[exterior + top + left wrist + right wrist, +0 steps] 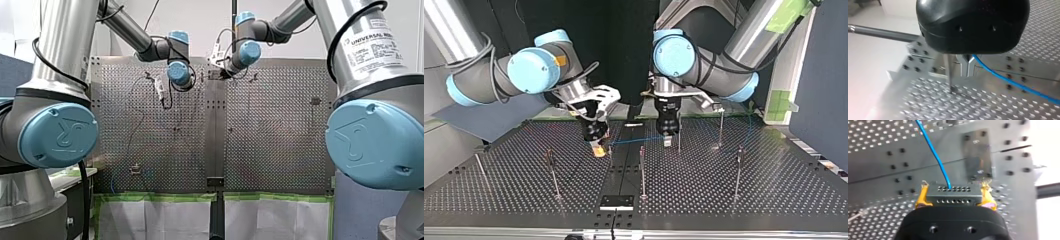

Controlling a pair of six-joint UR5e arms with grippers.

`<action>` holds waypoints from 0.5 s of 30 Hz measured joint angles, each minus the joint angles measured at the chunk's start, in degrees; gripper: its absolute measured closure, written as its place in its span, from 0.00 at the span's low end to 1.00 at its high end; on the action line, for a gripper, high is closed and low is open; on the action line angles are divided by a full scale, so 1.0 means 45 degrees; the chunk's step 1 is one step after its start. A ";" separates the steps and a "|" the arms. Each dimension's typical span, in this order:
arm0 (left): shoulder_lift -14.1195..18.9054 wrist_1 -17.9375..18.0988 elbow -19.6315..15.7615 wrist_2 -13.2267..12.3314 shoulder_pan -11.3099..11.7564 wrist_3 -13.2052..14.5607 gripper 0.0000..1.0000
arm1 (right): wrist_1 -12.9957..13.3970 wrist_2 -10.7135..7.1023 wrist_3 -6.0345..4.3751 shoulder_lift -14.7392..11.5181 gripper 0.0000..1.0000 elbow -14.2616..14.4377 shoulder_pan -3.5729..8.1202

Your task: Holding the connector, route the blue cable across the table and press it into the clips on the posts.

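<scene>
Right wrist view: my right gripper [955, 195] has its yellow pads [921, 196] clamped on connector [953, 198], lower part hidden behind gripper body. From connector, blue cable [934, 152] crosses table [873, 220] to my left gripper [967, 72]. There narrow fingers [963, 67] pinch it, mostly masked. Nearby posts [642, 172] visible; clips too small to judge.

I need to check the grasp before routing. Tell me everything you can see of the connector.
The connector is a grey, metal-looking rectangular block with two rows of small round holes on its face. It sits level between the jaws of my right gripper, yellow pads touching both ends. The blue cable enters one upper-row hole.
</scene>
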State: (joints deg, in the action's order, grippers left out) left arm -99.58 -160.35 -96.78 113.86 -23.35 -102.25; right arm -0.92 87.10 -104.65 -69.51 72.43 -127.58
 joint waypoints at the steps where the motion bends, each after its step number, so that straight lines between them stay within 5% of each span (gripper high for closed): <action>1: 0.0089 -0.0024 0.0062 -0.0006 -0.0014 0.0016 1.00 | -0.0015 -0.0001 0.0008 -0.0100 1.00 0.0001 0.0008; 9: 0.0981 -0.0304 0.0487 -0.0196 -0.0036 0.0074 1.00 | -0.0031 -0.0016 0.0030 -0.0850 1.00 0.0006 -0.0007; 15: 0.0867 -0.0811 0.0915 -0.0696 0.0024 0.0111 1.00 | -0.0010 -0.0018 0.0030 -0.0673 1.00 0.0009 -0.0056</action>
State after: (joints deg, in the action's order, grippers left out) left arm -95.67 -164.00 -92.67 110.73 -23.24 -101.75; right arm -0.97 87.02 -104.52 -72.54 72.47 -127.83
